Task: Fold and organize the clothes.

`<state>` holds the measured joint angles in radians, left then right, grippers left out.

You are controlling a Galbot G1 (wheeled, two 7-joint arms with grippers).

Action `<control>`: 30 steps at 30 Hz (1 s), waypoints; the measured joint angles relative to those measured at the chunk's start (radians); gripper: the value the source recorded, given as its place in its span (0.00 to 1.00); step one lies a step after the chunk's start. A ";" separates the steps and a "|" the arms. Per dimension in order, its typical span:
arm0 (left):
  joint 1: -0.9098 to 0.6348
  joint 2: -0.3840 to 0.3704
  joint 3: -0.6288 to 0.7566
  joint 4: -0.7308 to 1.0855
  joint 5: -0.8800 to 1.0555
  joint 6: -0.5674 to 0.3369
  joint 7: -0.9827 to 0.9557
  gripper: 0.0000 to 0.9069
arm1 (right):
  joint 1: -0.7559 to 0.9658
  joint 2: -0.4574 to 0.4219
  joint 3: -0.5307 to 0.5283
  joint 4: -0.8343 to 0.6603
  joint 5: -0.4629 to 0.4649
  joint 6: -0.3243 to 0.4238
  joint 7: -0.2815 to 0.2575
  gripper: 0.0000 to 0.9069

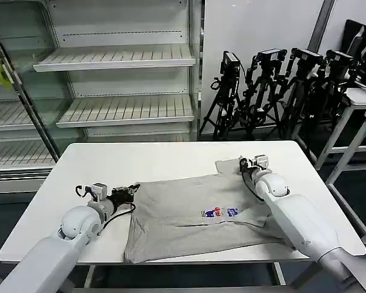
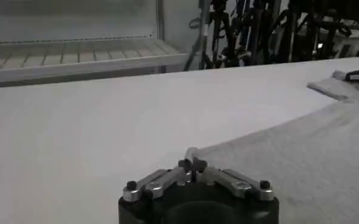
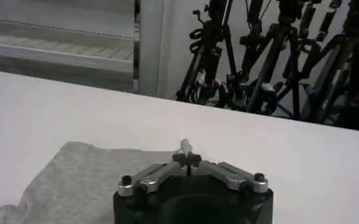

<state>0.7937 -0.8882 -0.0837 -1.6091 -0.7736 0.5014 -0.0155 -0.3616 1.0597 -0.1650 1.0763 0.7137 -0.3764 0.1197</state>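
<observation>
- The grey T-shirt (image 1: 195,217) lay spread across the near half of the white table (image 1: 110,165), its long axis running left to right, the printed chest patch (image 1: 219,212) facing up near the middle.
- The left gripper (image 1: 132,190) sat at the shirt's left edge, at the far-left corner of the cloth. In the left wrist view its fingers (image 2: 192,159) were pressed together at the cloth's edge (image 2: 240,146); I could not tell whether any fabric was caught between them.
- The right gripper (image 1: 244,163) sat at the shirt's far-right corner, just beside the sleeve (image 1: 229,166) that poked toward the far side. Its fingertips (image 3: 187,153) were likewise closed tight at the fabric's border (image 3: 106,159); whether fabric was pinched could not be told.
- So the two grippers bracketed the shirt's far edge, one at each end of the long axis, each nearer its own corner.
- Judging from that, the coming move would likely turn on stretching the far edge smooth, the right arm drawing its corner outward.
</observation>
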 measured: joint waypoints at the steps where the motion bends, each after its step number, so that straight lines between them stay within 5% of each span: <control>1: 0.000 0.000 -0.003 -0.003 0.000 -0.001 -0.001 0.04 | -0.002 -0.002 0.003 0.006 0.004 0.000 0.002 0.00; 19: 0.092 0.044 -0.083 -0.147 -0.023 -0.012 -0.010 0.06 | -0.084 -0.152 0.100 0.315 0.143 -0.007 0.050 0.00; 30: 0.222 0.081 -0.165 -0.281 -0.021 -0.018 -0.015 0.06 | -0.293 -0.286 0.245 0.577 0.191 -0.012 0.051 0.00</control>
<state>1.0155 -0.8069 -0.2483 -1.8905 -0.7950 0.4835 -0.0308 -0.6548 0.7733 0.0802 1.6532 0.9047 -0.3881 0.1710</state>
